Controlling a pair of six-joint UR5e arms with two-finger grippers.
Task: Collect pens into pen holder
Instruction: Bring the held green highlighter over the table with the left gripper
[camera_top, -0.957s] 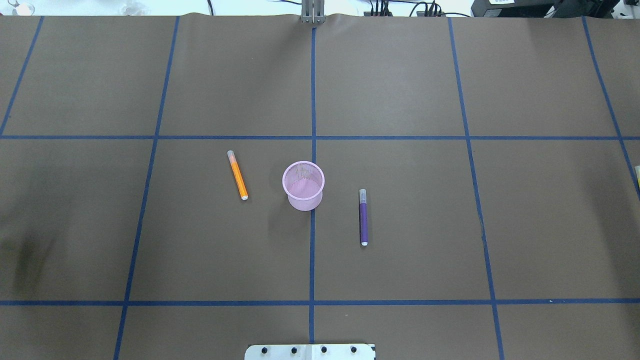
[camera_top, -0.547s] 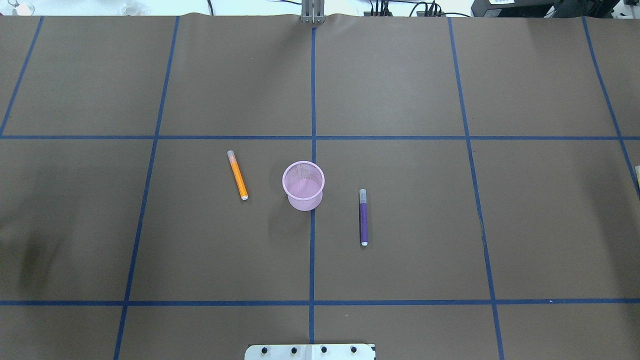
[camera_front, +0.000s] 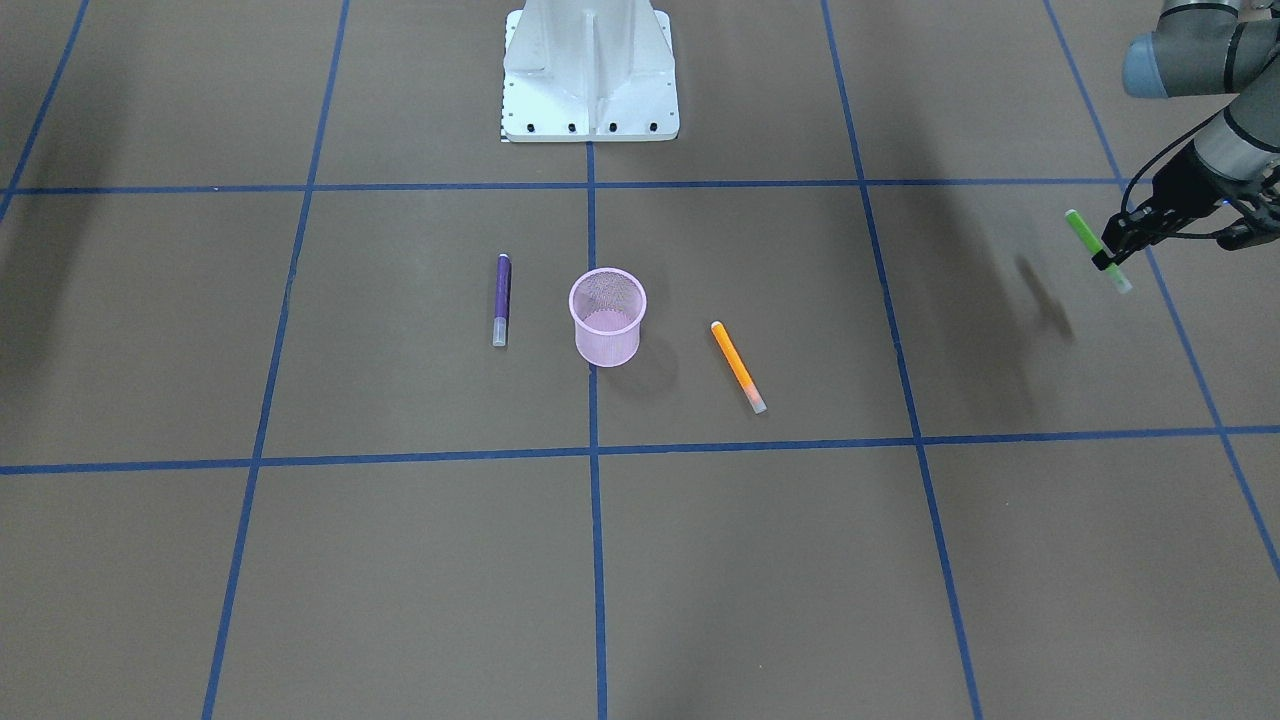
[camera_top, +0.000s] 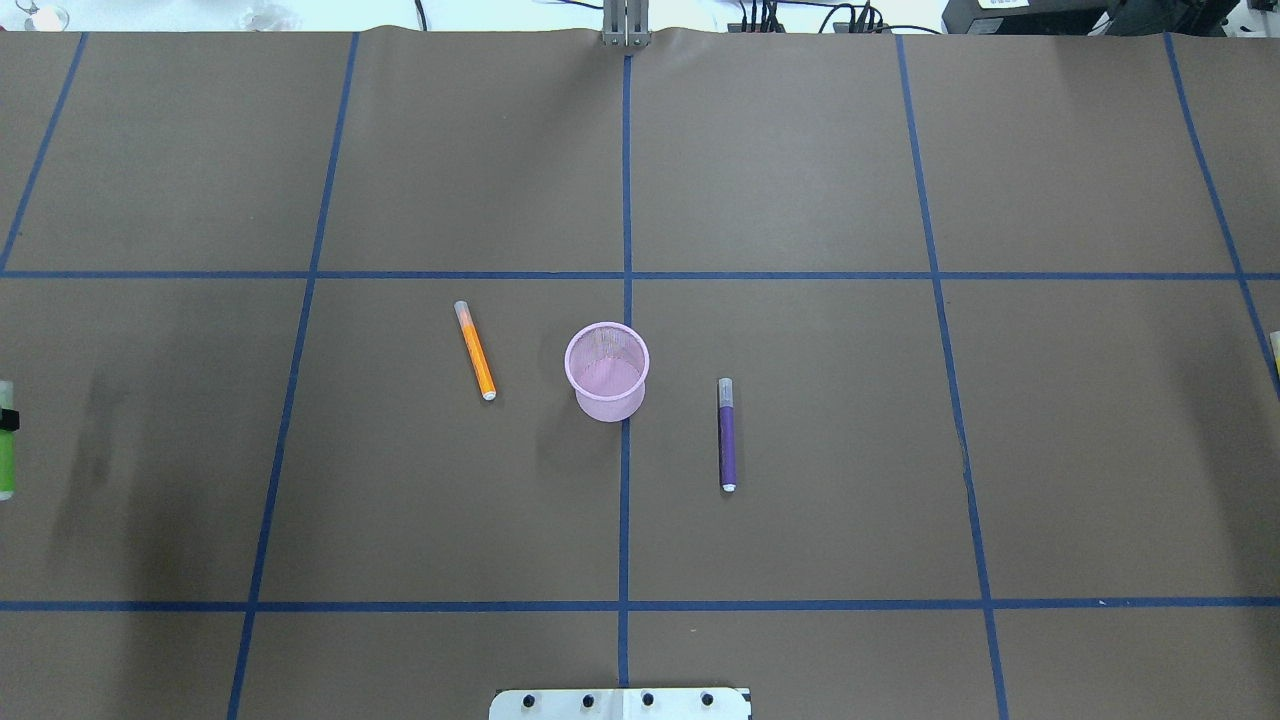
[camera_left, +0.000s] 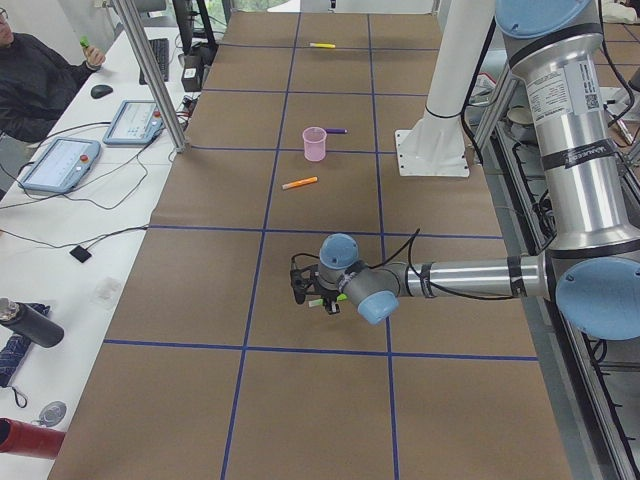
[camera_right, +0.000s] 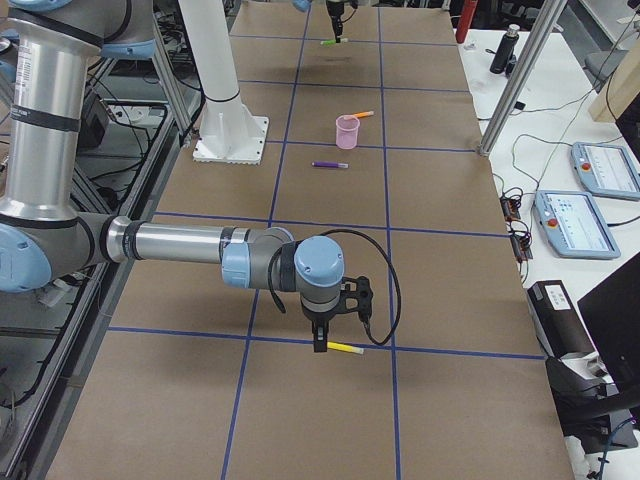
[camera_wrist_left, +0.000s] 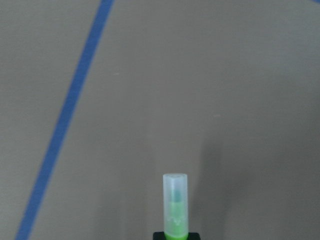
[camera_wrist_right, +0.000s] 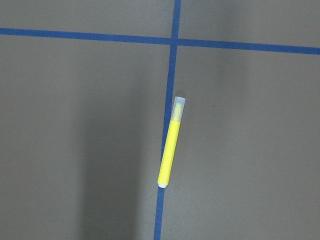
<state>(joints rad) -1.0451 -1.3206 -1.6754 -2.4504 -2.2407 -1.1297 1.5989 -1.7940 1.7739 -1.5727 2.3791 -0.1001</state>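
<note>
Left gripper clenches green pen, well apart from pen holder; swing over its rim, tip pen vertical, release. Right gripper: can't tell.

Table top is one brown paper sheet, gridded with dark blue tape lines. Off the table edge beyond the left gripper is a long white bench. On it are two grey tablet-style pendants with red buttons, a black keyboard, a black mouse and loose black cables. A silver aluminium frame post stands at the seam. A seated person in a black top is farther along. Light is even, shadows soft.
</note>
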